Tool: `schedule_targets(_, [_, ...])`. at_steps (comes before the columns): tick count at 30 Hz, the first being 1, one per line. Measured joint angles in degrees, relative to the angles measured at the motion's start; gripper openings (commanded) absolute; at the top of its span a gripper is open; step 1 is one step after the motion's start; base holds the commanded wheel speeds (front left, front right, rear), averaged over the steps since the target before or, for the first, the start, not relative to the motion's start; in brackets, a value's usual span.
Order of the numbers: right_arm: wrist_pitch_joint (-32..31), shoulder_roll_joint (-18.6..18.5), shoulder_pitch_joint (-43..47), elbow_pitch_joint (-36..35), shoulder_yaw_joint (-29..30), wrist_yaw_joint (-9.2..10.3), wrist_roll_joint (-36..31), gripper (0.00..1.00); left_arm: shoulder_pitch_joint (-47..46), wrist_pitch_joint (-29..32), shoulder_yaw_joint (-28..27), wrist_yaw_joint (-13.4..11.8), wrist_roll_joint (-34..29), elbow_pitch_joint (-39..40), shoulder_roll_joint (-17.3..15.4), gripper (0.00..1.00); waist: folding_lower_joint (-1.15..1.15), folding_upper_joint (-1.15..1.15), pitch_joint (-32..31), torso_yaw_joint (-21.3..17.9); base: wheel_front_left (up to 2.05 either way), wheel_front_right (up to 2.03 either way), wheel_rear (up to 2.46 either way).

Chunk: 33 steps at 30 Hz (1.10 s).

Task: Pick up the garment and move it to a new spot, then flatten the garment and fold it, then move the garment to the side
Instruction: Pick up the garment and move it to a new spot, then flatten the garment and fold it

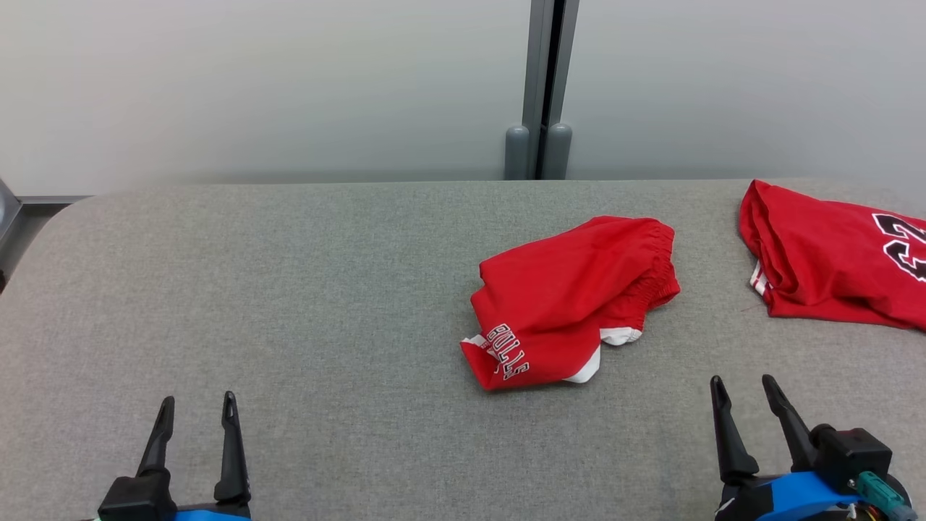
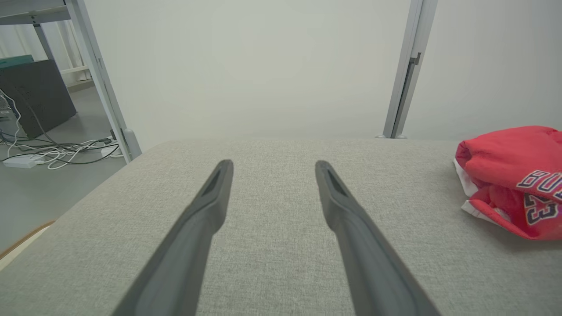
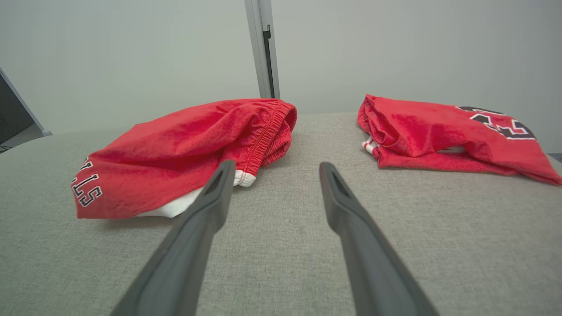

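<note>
A crumpled pair of red shorts [image 1: 571, 300] with white trim and "BULLS" lettering lies bunched right of the middle of the grey fabric table [image 1: 289, 289]. In the left wrist view the shorts [image 2: 513, 180] sit at the right edge. In the right wrist view the shorts [image 3: 189, 149] lie just ahead and left of the fingers. My left gripper [image 1: 199, 398] [image 2: 273, 163] stands open at the near left, far from the cloth, with nothing in it. My right gripper [image 1: 741, 380] [image 3: 276, 163] is open too, near and right of the shorts, not touching them.
A second red garment, a jersey [image 1: 832, 260] [image 3: 443, 131] with black numbers, lies at the table's far right. A pale wall with a grey post [image 1: 542, 87] stands behind. Cables and a rack leg [image 2: 105, 87] are on the floor off the left end.
</note>
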State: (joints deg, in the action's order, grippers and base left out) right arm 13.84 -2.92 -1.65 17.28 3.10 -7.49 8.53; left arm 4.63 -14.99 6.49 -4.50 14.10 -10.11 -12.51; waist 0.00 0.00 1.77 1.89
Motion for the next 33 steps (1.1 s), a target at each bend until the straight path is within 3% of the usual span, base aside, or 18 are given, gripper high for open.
schedule_targets(25, [-0.71,0.01,0.90,0.01,-0.81,0.00,0.24,1.00,-0.07,0.00,-3.60,3.42,-4.54,-2.15,2.66,1.00,0.01,0.01,0.62,-0.01,0.00,0.00,0.00])
schedule_targets(33, [-3.75,-1.03,-9.14,1.90,-3.83,0.00,-0.52,1.00,-1.72,-0.01,-3.71,4.42,-5.64,-2.50,3.89,1.00,0.01,0.01,2.46,0.86,0.00,0.00,0.00])
